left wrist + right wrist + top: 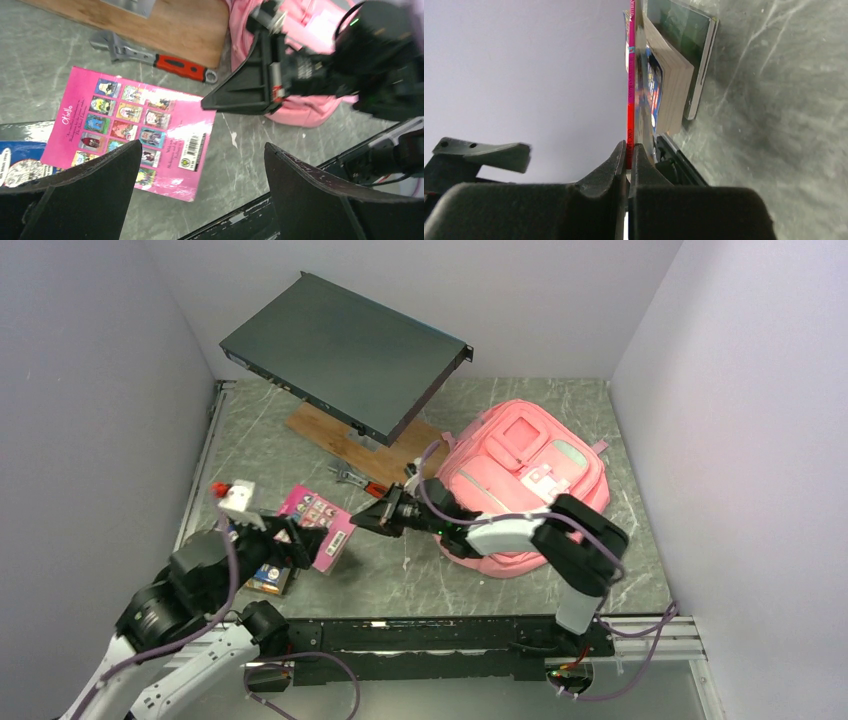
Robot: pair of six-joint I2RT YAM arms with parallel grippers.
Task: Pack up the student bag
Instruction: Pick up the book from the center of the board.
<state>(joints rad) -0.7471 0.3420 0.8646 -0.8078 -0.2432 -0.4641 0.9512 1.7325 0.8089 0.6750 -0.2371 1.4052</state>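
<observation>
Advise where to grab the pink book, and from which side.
Take the pink book by its thin free edge facing the student bag, coming in level from the bag's side. It is thin, its far part in the air above a stack of books, so that edge seems clear of the table. The right gripper is shut on that edge; the left gripper is open above.

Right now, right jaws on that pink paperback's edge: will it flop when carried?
Probably floppy: the pink paperback looks thin and is pinched at one edge only, so the free side may sag. Likely light. Its glossy cover could slip.
</observation>
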